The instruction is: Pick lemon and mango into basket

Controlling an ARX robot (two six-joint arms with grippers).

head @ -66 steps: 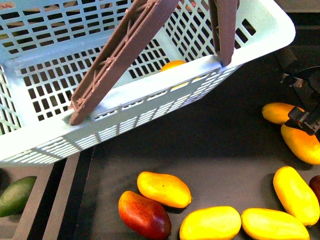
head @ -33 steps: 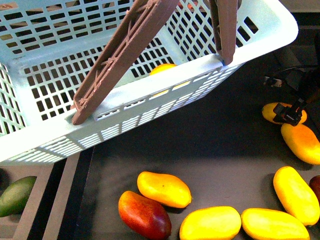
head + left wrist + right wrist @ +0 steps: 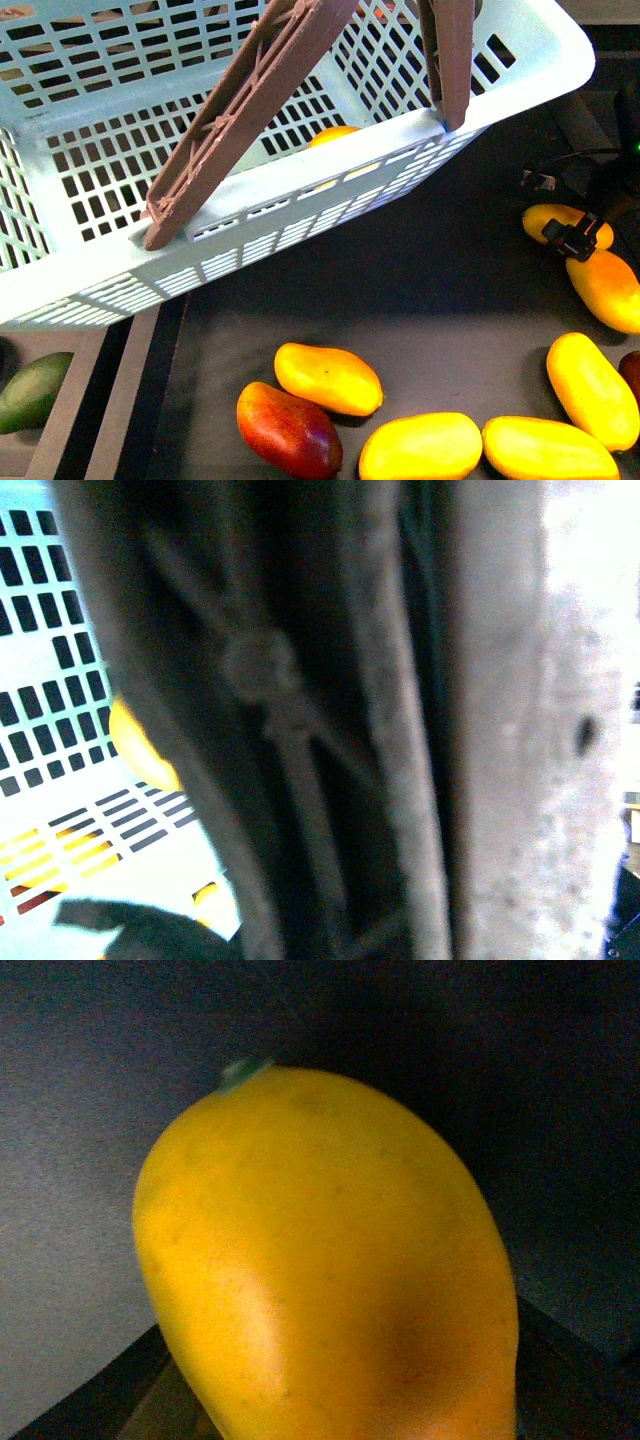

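Observation:
The light teal basket point(image 3: 300, 205) hangs tilted across the upper left of the front view, its brown handles point(image 3: 245, 110) raised. My left gripper is shut on a handle point(image 3: 300, 730), which fills the left wrist view; one dark finger tip shows at its bottom left. A yellow fruit point(image 3: 338, 132) lies inside the basket, mostly hidden by the wall; it also shows in the left wrist view point(image 3: 140, 748). My right gripper point(image 3: 556, 209) is open, with its fingers on either side of a yellow-orange mango point(image 3: 545, 224) at the right. That mango point(image 3: 330, 1260) fills the right wrist view.
Several yellow mangoes lie on the dark table: one point(image 3: 328, 378) at front centre, two point(image 3: 420, 448) point(image 3: 548, 450) at the front edge, two more point(image 3: 590, 388) point(image 3: 608, 288) at the right. A red-blushed mango point(image 3: 288, 428) and a green mango point(image 3: 32, 390) lie at the front left.
My right gripper has moved left and down onto the mango at the right, its fingers now around it. The basket has barely shifted.

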